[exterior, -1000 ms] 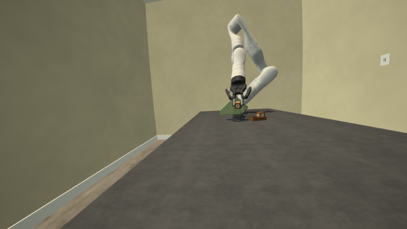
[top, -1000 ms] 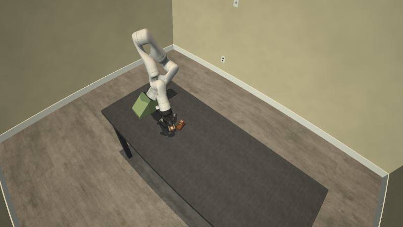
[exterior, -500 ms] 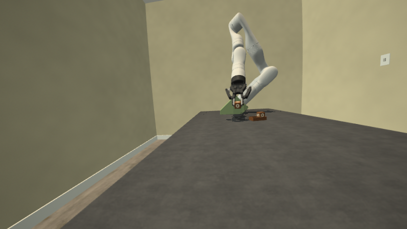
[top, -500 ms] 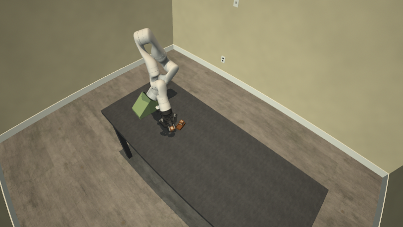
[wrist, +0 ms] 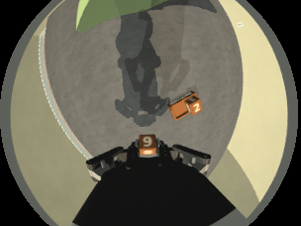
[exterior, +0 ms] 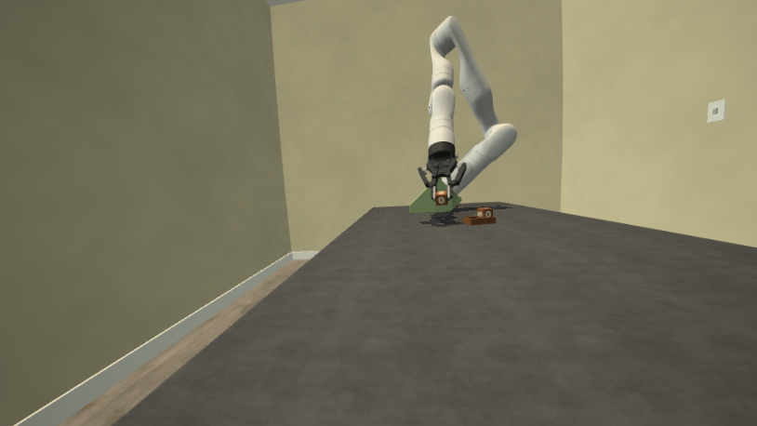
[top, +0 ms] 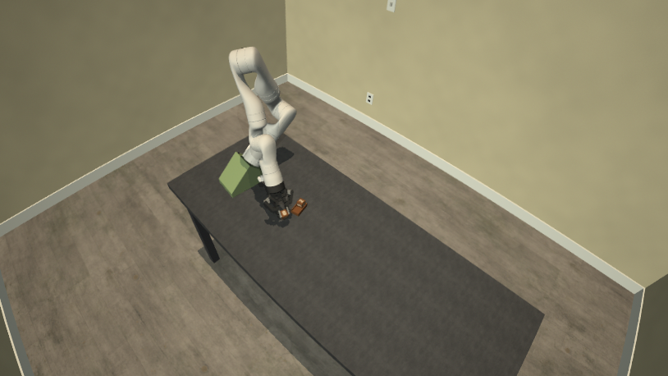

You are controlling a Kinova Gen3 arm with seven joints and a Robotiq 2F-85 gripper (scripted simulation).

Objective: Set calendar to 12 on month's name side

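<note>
Pincer [exterior: 441, 196] grasps one digit cube [exterior: 441, 199] aloft; other cube [exterior: 484, 213] in tray [exterior: 472, 220]. You've both digits left to set.

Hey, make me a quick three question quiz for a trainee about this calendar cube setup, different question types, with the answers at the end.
1. True or false: the gripper holds a cube in the air above the table.
2. How many cubes sit in the tray? A) none B) one C) two
3. Fill in: the digit facing the wrist camera on the held cube is ___.

Key: 1 true. 2 B, one cube. 3 nine.
</note>
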